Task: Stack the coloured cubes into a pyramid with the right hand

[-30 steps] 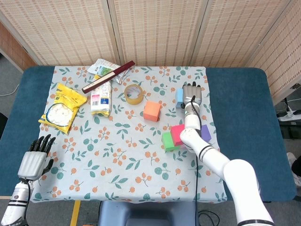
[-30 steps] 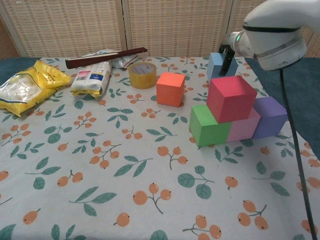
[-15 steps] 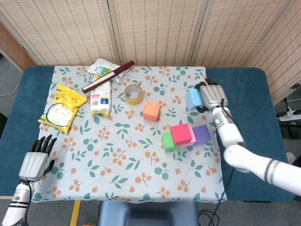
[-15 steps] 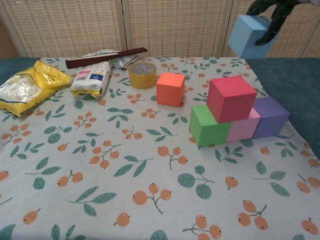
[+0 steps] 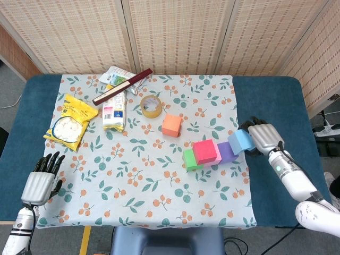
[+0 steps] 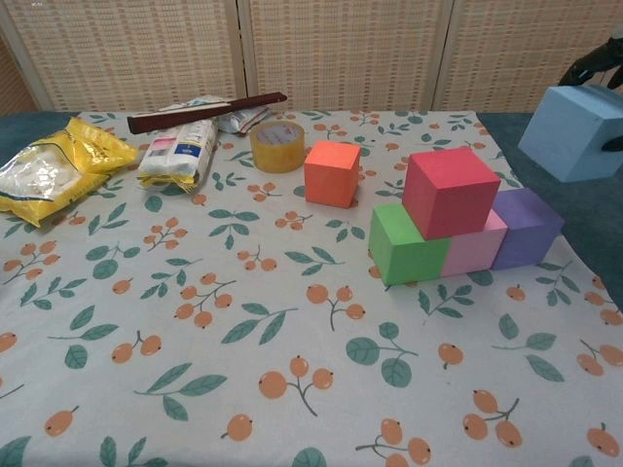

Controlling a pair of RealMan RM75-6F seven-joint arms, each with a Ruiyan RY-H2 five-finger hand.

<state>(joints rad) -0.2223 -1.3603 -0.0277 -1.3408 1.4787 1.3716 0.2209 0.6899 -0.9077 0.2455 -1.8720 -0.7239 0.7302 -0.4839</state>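
Nearest me, my left robot hand [image 5: 40,182] rests open and empty by the worktop [image 5: 133,180] edge. Farther back, my right robot hand [image 5: 264,137] grips the blue cube [image 5: 241,141], raised just right of the purple cube [image 5: 227,151], so the red cube [image 5: 204,151] lies to its left.

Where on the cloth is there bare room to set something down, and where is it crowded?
Free: the front half of the tablecloth, nearer than the green cube, and the strip between the orange cube and the yellow snack bag. Crowded: the far-left clutter around the tape roll, and the cube stack.
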